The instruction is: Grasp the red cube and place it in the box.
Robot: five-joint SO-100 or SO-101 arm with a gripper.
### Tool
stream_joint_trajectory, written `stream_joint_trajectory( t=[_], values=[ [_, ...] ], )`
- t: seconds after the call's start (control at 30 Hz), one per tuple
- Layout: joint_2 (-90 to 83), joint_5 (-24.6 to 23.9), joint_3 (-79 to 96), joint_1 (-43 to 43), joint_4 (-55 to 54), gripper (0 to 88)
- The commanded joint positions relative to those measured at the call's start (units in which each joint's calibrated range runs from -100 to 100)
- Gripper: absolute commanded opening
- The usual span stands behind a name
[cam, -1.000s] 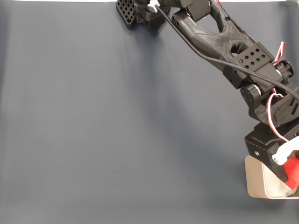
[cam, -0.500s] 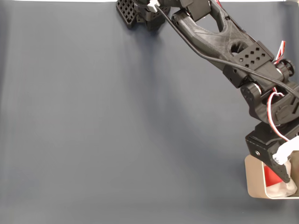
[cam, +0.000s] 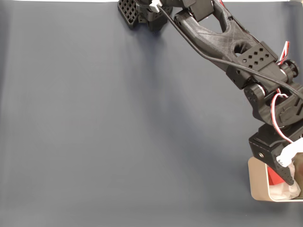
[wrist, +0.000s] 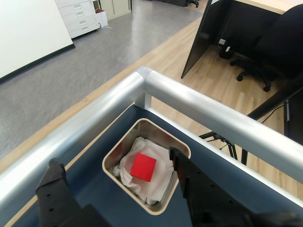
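The red cube (wrist: 143, 167) is seen in the wrist view lying on the wrinkled white lining (wrist: 156, 182) inside the box (wrist: 115, 152), clear of both fingers. The hand (wrist: 115, 169) is held above the box with its two dark fingers spread apart, one finger (wrist: 54, 182) at the lower left of that view and the other at the lower right, and nothing is pinched between them. The box is set in a corner of the dark blue tabletop (wrist: 90, 161), just inside a silver metal rail (wrist: 199, 106) that bends around that corner. In the fixed view, the black arm (cam: 222, 35) is stretched from the top edge down to the lower right, where the hand (cam: 284, 172) is poised over the box (cam: 258, 184); a sliver of the red cube (cam: 273, 176) is visible there beside a dark finger. The rest of the tabletop (cam: 118, 127) is shown as a plain dark surface.
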Motion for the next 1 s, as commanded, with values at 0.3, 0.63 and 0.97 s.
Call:
stream_joint_trajectory(
  t=[0.3,0.63,0.97],
  values=[
    [-2.7,0.0,-3.1,0.0,-1.7,47.3],
    [-7.4,0.2,-0.3,3.2,-2.2,0.0],
    [-27.3,0.2,19.4,17.3,-4.1,0.0]
  ],
)
